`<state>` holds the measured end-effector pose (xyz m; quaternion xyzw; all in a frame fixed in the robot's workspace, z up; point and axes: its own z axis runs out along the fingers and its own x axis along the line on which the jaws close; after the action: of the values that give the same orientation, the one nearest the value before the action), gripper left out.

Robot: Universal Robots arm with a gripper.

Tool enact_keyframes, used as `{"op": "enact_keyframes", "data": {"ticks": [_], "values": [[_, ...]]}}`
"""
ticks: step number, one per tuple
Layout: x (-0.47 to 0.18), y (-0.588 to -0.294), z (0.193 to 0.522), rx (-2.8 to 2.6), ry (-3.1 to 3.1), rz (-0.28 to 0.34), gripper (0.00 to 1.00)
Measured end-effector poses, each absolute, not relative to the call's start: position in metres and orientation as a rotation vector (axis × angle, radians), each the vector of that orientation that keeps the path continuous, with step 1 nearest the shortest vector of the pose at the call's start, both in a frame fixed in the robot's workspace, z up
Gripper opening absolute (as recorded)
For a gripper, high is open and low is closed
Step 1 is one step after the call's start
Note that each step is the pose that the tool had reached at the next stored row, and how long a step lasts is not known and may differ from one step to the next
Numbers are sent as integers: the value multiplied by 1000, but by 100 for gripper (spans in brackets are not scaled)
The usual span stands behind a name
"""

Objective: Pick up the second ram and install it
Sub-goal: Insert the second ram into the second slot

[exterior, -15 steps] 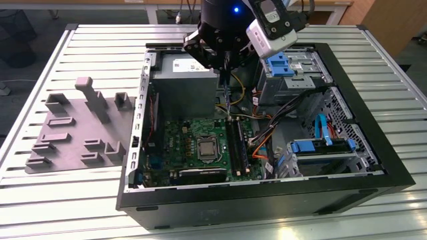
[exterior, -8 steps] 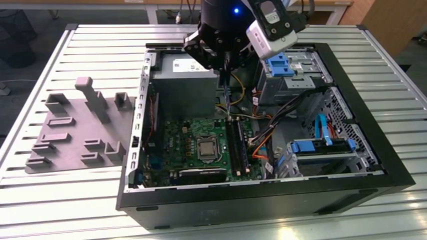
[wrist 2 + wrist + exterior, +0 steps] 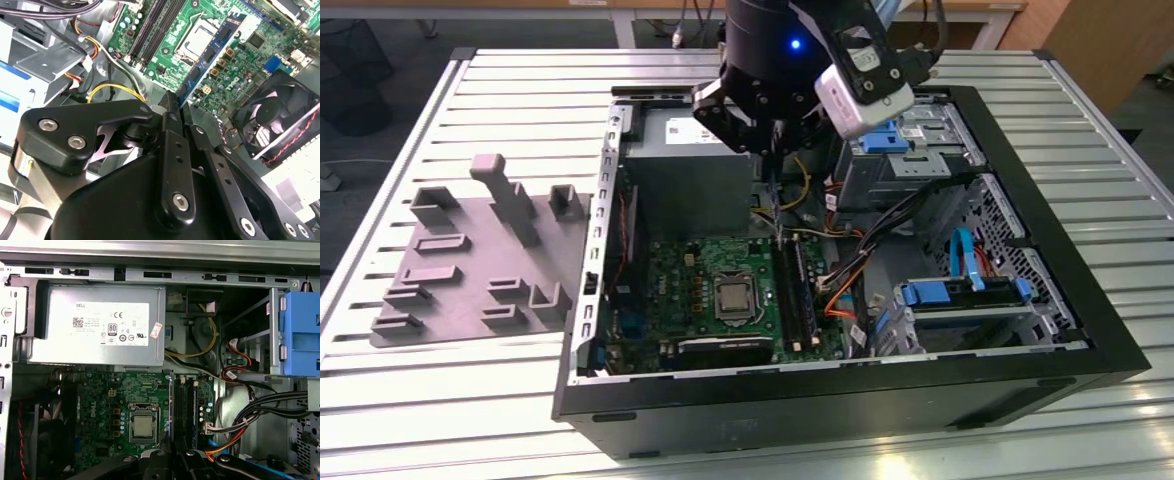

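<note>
My gripper (image 3: 771, 140) hangs over the open computer case, above the motherboard's far end. It is shut on the second ram (image 3: 215, 55), a slim bluish board seen edge-on that reaches from the fingertips toward the motherboard. In the exterior view the second ram (image 3: 777, 200) is a thin dark strip below the fingers. In the first wrist view the second ram (image 3: 170, 410) is a narrow blue line beside the long black memory slots (image 3: 185, 405), with the gripper (image 3: 175, 455) in front of it. The stick's lower end is close to the slots (image 3: 801, 290); I cannot tell whether it touches them.
A grey power supply (image 3: 95, 325) fills the case's far corner. Cable bundles (image 3: 250, 410) and blue drive cages (image 3: 961, 295) crowd the exterior view's right of the slots. The processor socket (image 3: 143, 426) lies beside them. A case fan (image 3: 280, 120) sits at one wall. Grey holder blocks (image 3: 467, 260) stand on the table.
</note>
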<state>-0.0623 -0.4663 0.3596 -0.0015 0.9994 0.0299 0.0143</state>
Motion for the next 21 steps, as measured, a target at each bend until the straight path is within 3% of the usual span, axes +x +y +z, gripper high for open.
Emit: {"op": "enact_keyframes", "data": {"ticks": [21], "values": [[-61, -476, 349, 3, 3112, 93, 14]]}}
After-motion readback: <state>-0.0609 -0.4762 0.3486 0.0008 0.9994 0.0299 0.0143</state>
